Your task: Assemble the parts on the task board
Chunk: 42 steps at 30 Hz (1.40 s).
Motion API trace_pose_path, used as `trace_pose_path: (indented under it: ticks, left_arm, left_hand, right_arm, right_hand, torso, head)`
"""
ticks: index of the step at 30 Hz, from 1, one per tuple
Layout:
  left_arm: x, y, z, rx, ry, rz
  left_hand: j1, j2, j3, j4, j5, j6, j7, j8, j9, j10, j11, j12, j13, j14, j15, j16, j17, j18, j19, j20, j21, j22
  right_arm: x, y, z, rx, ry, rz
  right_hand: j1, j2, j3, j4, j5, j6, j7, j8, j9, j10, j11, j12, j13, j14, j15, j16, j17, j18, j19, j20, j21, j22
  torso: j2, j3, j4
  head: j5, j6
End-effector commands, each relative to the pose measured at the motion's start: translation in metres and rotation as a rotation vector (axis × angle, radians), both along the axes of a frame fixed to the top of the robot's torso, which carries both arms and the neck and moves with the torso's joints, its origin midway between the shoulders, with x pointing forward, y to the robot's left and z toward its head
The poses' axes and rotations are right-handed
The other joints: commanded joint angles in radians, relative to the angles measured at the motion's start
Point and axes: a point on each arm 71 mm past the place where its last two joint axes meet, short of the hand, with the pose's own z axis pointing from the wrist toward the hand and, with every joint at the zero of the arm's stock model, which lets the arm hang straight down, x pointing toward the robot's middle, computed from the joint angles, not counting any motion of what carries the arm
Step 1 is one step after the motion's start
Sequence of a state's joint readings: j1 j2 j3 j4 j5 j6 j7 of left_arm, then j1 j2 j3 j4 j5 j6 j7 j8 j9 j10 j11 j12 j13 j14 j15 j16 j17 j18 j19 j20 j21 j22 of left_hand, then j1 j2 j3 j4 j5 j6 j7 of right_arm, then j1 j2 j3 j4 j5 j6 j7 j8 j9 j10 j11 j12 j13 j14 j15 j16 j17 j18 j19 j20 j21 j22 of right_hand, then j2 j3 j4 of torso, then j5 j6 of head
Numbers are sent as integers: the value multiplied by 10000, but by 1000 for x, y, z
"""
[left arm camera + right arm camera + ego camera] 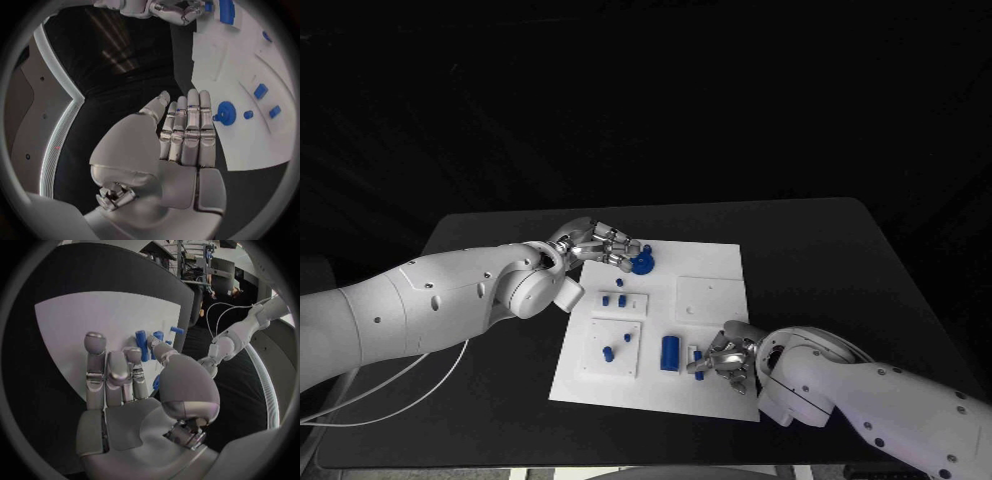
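Starting at the left of the head view, our left hand [596, 245] sits at the upper left corner of the task board [711, 290], fingers curled near the round blue part [642, 263] there. In the left wrist view the fingers [190, 125] lie straight and side by side, with the round part just beyond their tips and nothing held. We judge that a careless close from here could knock this part sideways across the plate instead of catching it.

Moving toward the centre, several small blue pegs [616, 299] stand or lie in the board's left half, and a blue cylinder [671, 351] lies in the lower middle.

At the lower right, our right hand [721, 358] hovers over the board's right edge just beside the cylinder. In the right wrist view its fingers [106, 370] are extended and slightly apart, with blue pieces beyond them; we cannot tell whether the thumb touches one. The risk here is that the hand presses the board and shifts it, upsetting the pegs.
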State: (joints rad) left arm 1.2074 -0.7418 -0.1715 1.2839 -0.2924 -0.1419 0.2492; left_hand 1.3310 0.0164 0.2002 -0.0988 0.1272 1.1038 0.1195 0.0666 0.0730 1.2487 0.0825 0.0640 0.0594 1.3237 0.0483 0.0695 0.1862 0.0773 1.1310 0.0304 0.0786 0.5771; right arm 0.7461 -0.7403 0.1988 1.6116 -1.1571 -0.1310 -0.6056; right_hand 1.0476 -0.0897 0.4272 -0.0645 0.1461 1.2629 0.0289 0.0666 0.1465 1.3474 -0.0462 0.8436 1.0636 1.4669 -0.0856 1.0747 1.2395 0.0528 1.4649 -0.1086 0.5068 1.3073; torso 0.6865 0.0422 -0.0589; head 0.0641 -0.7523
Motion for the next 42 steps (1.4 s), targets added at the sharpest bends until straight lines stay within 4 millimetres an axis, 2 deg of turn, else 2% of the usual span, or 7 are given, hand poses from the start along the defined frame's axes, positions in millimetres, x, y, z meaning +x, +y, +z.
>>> trace_pose_path:
  ticks: [1,7,13,21,28,36,42]
  left_arm:
    - [-1,-3,0,-105,64,-172]
    - [-1,-2,0,-100,75,-175]
    - [-1,-2,0,-96,79,-171]
    - [-1,-2,0,-91,87,-168]
    - [-1,-1,0,-78,98,-156]
    - [-1,0,0,-46,113,-153]
    - [-1,0,0,-41,116,-163]
  left_hand:
    - [-93,7,-13,52,24,-60,-10,-16,-1,-66,-23,9,10,-13,35,-19,11,-148,55,13,-47,-9]
    - [-102,-8,-3,99,28,-74,-5,-18,-2,-81,-15,10,11,-25,43,-21,8,-151,68,19,-45,-109]
    - [-102,-8,-3,99,28,-74,-5,-18,-2,-81,-15,10,11,-25,43,-21,8,-151,68,19,-45,-109]
    - [-102,-8,-3,99,28,-74,-5,-18,-2,-81,-15,10,11,-25,43,-21,8,-151,68,19,-45,-109]
    - [-102,-8,-3,99,28,-74,-5,-18,-2,-81,-15,10,11,-25,43,-21,8,-151,68,19,-45,-109]
    - [-102,-8,-3,99,28,-74,-5,-18,-2,-81,-15,10,11,-25,43,-21,8,-151,68,19,-45,-109]
    - [-102,-8,-3,99,28,-74,-5,-18,-2,-81,-15,10,11,-25,43,-21,8,-151,68,19,-45,-109]
  right_arm:
    - [0,3,1,94,-112,87]
    - [1,4,2,151,-177,55]
    - [1,4,2,201,-245,13]
    - [2,4,3,327,-280,38]
    - [0,3,4,667,-271,364]
    - [-4,0,4,1011,48,1032]
    - [-8,-2,3,945,327,1378]
  right_hand:
    - [44,-221,-101,387,-270,35,-40,-29,-32,2,-59,-12,-16,77,-76,38,-6,-73,479,-74,-42,369]
    - [321,-504,-861,1346,-345,48,-15,-30,-89,-4,-30,-24,-32,73,-72,11,-21,-51,479,-64,-84,338]
    - [420,-567,-1117,1587,-336,43,4,-27,-102,-15,-29,-36,-42,66,-64,-18,-33,-40,477,-61,-105,319]
    - [490,-558,-1135,1586,-373,34,5,-29,-104,-16,-27,-36,-42,67,-69,-27,-37,-38,475,-64,-120,311]
    - [640,-570,-1247,1338,-371,17,13,-28,-113,-44,-25,-66,-58,57,-80,-70,-55,-28,470,-76,-195,276]
    - [919,-456,-2641,1213,73,-24,48,-28,-117,-90,1,-79,-75,51,-74,-95,-29,-5,461,-66,-258,248]
    - [1163,-431,-2731,1049,112,-11,40,-30,-125,-89,-8,-40,-47,51,-73,-71,2,-12,461,-67,-221,273]
  torso:
    - [0,-2,-3]
    - [0,0,2]
    - [-1,0,0]
    - [2,5,-1]
    - [2,8,-5]
    - [-1,12,-14]
    - [2,13,-10]
  head:
    - [13,-3]
    - [35,-1]
    - [56,-6]
    - [71,-3]
    - [65,6]
    - [74,0]
    - [31,-4]
